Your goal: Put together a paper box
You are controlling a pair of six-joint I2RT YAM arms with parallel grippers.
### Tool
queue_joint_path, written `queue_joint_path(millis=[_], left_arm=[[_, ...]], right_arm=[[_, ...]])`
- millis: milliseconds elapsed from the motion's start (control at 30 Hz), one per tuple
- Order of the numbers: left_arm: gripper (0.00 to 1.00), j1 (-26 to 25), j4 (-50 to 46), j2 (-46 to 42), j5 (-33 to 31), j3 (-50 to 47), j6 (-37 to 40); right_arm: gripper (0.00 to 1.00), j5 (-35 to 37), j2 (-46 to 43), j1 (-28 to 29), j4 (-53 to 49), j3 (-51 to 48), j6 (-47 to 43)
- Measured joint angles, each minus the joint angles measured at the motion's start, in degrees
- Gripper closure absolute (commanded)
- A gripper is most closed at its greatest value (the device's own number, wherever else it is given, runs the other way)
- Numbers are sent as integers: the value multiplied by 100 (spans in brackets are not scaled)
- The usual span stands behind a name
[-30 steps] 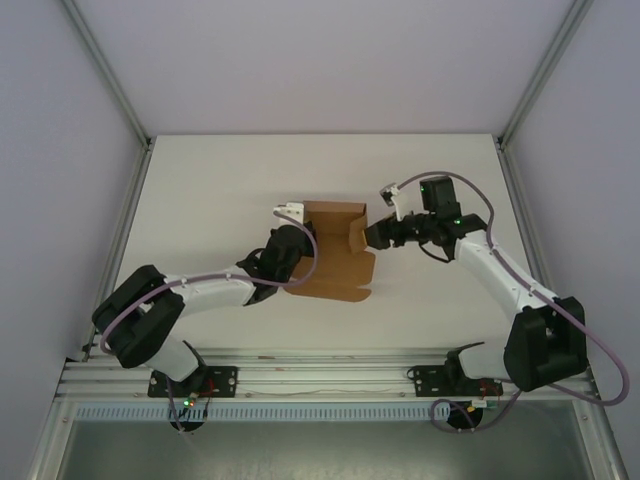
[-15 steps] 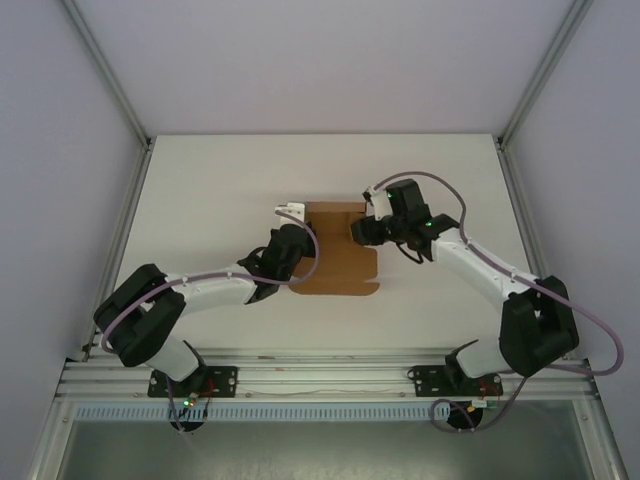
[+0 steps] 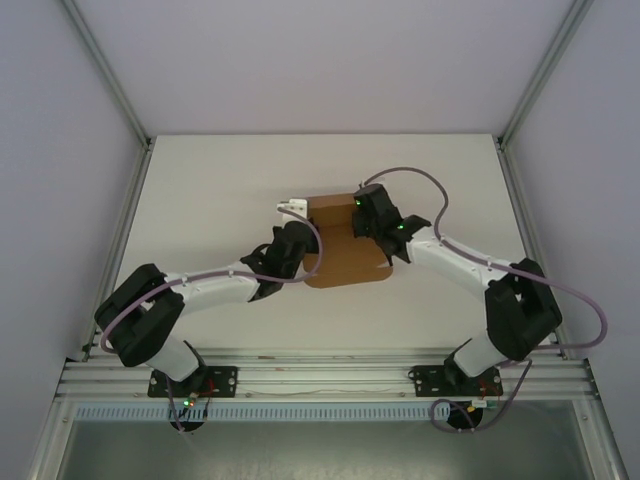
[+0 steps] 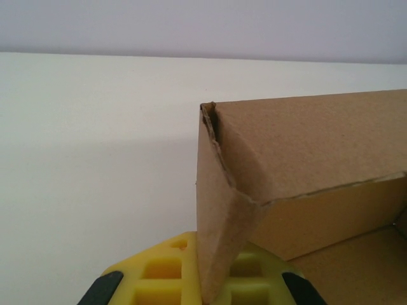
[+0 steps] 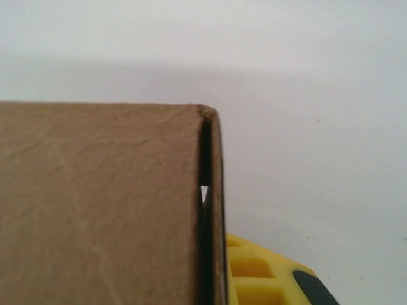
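The paper box (image 3: pixel 345 258), at the middle of the desk (image 3: pixel 220 190), is light, crease-prone cardboard best gripped at a folded wall, where the left tool (image 4: pixel 213 283) clamps its left wall; whether the right tool (image 3: pixel 360 226) grips cannot be told.

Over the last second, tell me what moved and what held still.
The right gripper swung left at the paper box's right side; whether it closed on the wall there cannot be told. The left gripper stayed at the box's left wall, and the box turned a little.
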Motion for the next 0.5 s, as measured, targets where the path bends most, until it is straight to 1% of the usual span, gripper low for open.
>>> queue_joint_path(millis=[167, 267, 400, 500], left_arm=[[100, -33, -44, 76, 0, 157, -168], [100, -33, -85, 122, 22, 181, -243], [100, -37, -133, 186, 50, 184, -310], [100, -55, -175, 188, 50, 221, -339]], right_arm=[[100, 957, 446, 184, -566, 592, 540], [100, 1305, 702, 245, -887, 859, 822], [100, 1445, 809, 282, -999, 903, 986], [100, 1360, 697, 282, -691, 664, 931]])
